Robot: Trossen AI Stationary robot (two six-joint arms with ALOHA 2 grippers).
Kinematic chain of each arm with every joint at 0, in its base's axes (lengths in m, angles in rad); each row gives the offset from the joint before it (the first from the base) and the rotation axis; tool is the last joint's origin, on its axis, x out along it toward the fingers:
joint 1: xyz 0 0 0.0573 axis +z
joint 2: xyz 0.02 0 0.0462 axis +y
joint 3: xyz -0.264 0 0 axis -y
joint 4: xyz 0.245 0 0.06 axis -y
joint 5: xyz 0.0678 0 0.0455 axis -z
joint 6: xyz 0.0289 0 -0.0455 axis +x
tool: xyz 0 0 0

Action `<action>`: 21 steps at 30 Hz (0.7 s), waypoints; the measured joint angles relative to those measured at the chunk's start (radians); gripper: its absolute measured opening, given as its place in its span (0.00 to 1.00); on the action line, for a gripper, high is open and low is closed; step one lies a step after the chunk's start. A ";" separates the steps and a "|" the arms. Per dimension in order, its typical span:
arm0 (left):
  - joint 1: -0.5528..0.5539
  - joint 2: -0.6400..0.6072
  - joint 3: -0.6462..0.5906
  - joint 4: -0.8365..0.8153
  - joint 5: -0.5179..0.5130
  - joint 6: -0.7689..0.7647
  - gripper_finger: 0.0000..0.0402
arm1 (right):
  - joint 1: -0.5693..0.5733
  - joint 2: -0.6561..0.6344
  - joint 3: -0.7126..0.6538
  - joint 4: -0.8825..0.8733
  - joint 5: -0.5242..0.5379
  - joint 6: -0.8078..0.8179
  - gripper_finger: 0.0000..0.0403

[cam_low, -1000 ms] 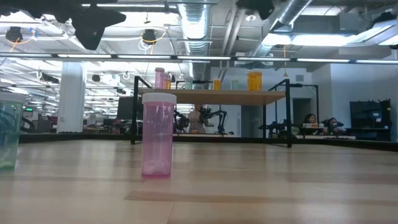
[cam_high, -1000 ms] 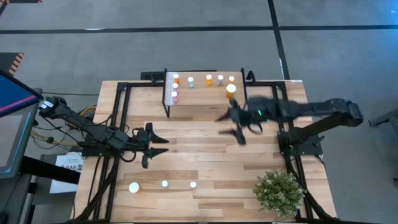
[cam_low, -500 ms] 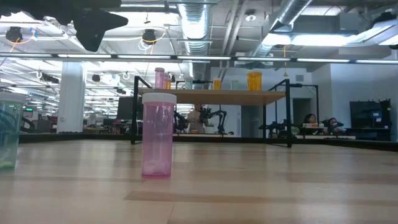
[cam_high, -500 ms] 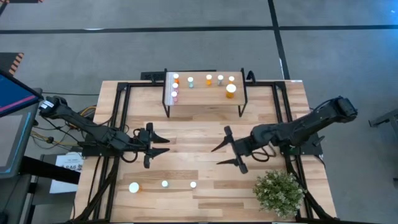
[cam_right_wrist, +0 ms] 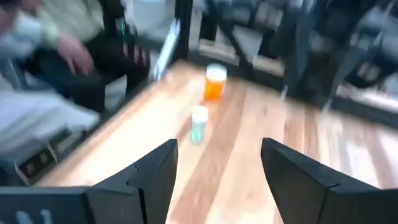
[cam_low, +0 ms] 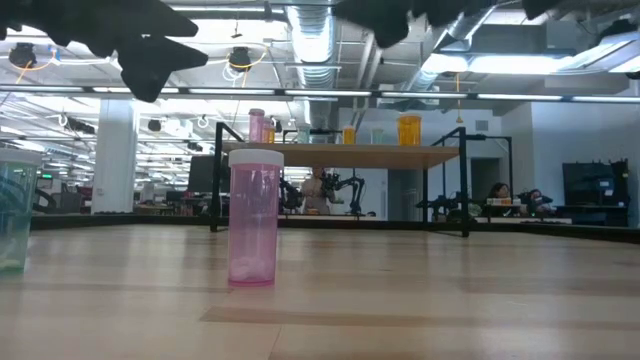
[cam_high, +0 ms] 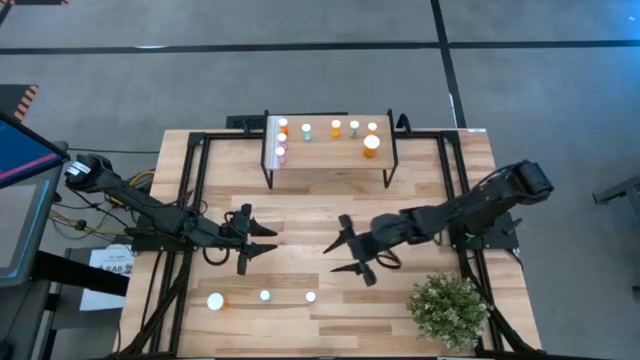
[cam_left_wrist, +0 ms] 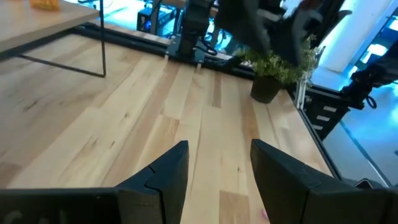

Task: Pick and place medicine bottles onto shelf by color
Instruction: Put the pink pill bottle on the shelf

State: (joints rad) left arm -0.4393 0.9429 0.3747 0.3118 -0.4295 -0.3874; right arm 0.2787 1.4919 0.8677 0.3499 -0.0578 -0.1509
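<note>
Plant (cam_high: 448, 308) near right hand (cam_high: 343, 253) — bottles (cam_high: 262, 297) beyond.

Shelf (cam_high: 330, 165): light wood, at the counter's far edge.
Shelf bottles (cam_high: 336, 128): white-capped, upright along its back and left side, a large one nearer the front right.
Front bottles (cam_high: 264, 296): three upright near the front-left edge.

The right pincer (cam_high: 346, 251) came away from the shelf (cam_high: 330, 160), where it had been a second before beside the large orange bottle (cam_high: 371, 145), and swung across the surface (cam_high: 300, 215) toward its middle and near side, fingers spread wide and empty. Its arm reached further in over the right edge. The left pincer (cam_high: 256, 238) shifted slightly toward the centre and turned a little.
</note>
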 joint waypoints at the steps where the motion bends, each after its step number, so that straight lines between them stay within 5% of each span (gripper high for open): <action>1: 0.000 0.000 0.002 0.000 0.000 0.000 0.40 | 0.000 0.013 0.018 -0.045 0.000 0.000 0.63; 6: 0.000 0.000 0.003 0.008 0.005 0.002 0.40 | 0.001 0.104 0.111 -0.205 -0.001 0.009 0.63; 21: 0.000 -0.001 0.004 0.022 0.026 0.009 0.40 | 0.106 0.375 0.363 -0.336 -0.053 0.020 0.63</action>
State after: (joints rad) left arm -0.4391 0.9421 0.3786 0.3340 -0.4038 -0.3786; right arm 0.3846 1.8672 1.2310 0.0143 -0.1106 -0.1312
